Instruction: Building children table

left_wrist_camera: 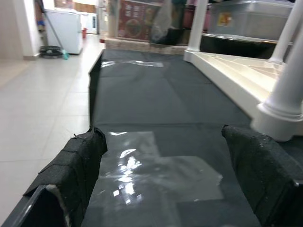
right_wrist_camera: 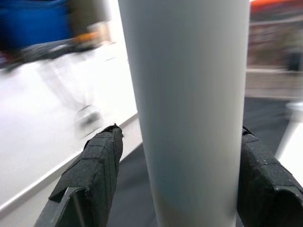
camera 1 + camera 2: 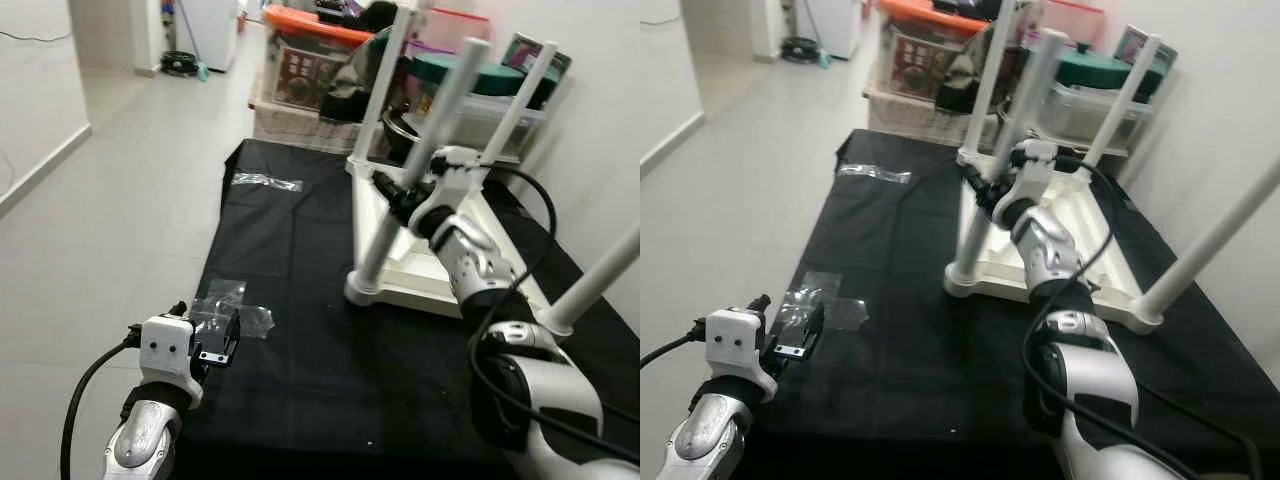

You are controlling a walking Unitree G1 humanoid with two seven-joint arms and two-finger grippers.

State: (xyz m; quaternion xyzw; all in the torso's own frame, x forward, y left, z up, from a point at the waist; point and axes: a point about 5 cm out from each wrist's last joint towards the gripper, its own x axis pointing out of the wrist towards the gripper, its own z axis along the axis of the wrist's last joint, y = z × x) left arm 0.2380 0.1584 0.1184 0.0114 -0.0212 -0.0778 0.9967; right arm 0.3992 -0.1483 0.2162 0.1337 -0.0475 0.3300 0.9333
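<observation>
A white children's table [image 3: 417,268] lies upside down on a black cloth [image 3: 320,340], its legs pointing up. My right gripper [image 3: 393,192] is open, with a black finger on either side of the near-left leg [image 2: 189,94], about halfway up it. In the right wrist view one pad [image 2: 97,165] stands a little off the leg. My left gripper [image 3: 216,346] is open and low over the cloth's near left part. Strips of clear tape lie flat just ahead of its fingers.
Another strip of clear tape [image 3: 266,182] lies on the far part of the cloth. Storage boxes and bins [image 3: 305,70] are stacked behind the cloth. Pale tiled floor [image 3: 120,200] stretches away on the left. A white wall [image 3: 600,120] stands close on the right.
</observation>
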